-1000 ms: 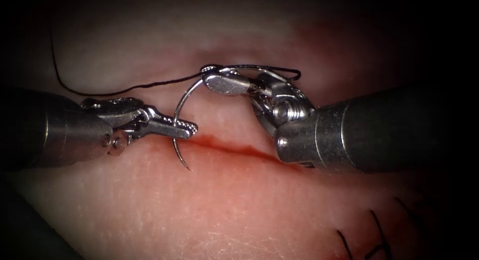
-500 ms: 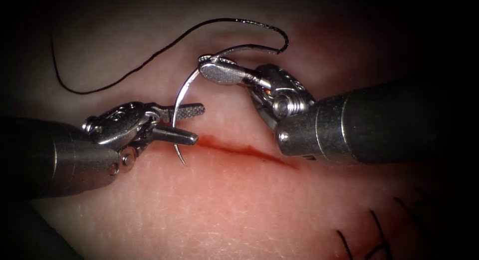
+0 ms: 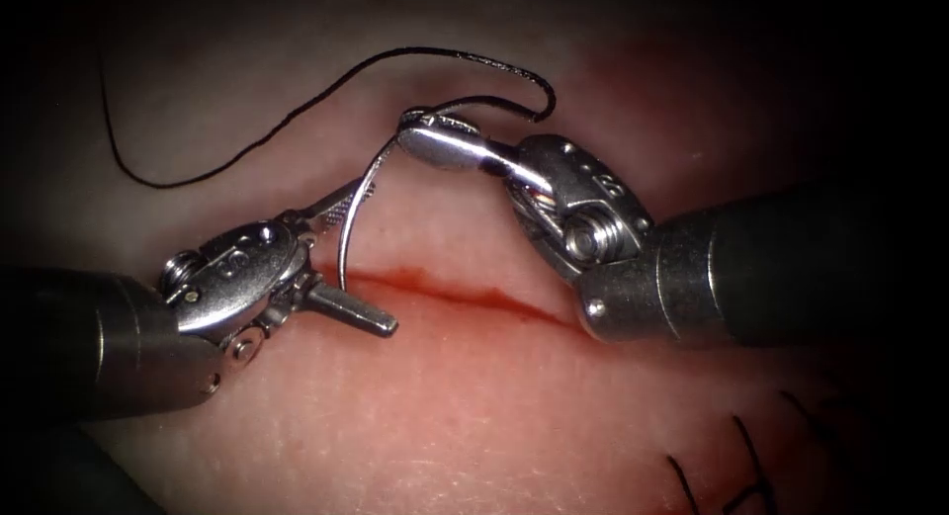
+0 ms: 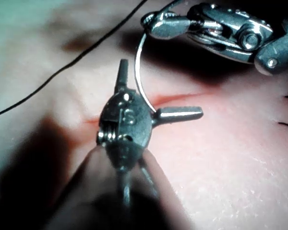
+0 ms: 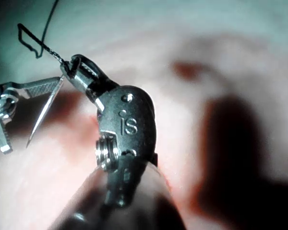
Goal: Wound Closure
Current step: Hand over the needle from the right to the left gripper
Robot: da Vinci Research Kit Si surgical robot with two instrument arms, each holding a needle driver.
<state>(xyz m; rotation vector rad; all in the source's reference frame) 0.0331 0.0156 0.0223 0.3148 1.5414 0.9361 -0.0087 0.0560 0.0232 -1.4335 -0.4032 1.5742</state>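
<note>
Needle: a thin, stiff, curved steel wire, light in weight and smooth, so it is judged likely to swivel or slip if gripped on the round of its curve with light pressure. The sharp tip is judged easy to blunt, and the end where the thread joins is the weaker part; the body between them is the sound place to take hold.

Position: the needle hangs free of the tissue, above the cut. The right tool is clenched on it around mid-body, so a good part of the curve runs on to the right, to the thread end, and the rest hangs below and to the left of those jaws. The left tool is spread wide and grasps nothing; the needle's lower body passes between its two jaws, the upper jaw lying against or just behind the wire, the lower jaw beyond the tip. Contact cannot be confirmed.

Orientation: the lower part runs roughly upright in the endoscope view, from the right tool down towards the cut. The arc bulges to the left, towards the left tool. The tip points down, ending just above the left end of the cut.

Thread: soft and limp, it loops above the right tool, then trails away over the tissue beyond the left tool. Red fluid lines the cut.
</note>
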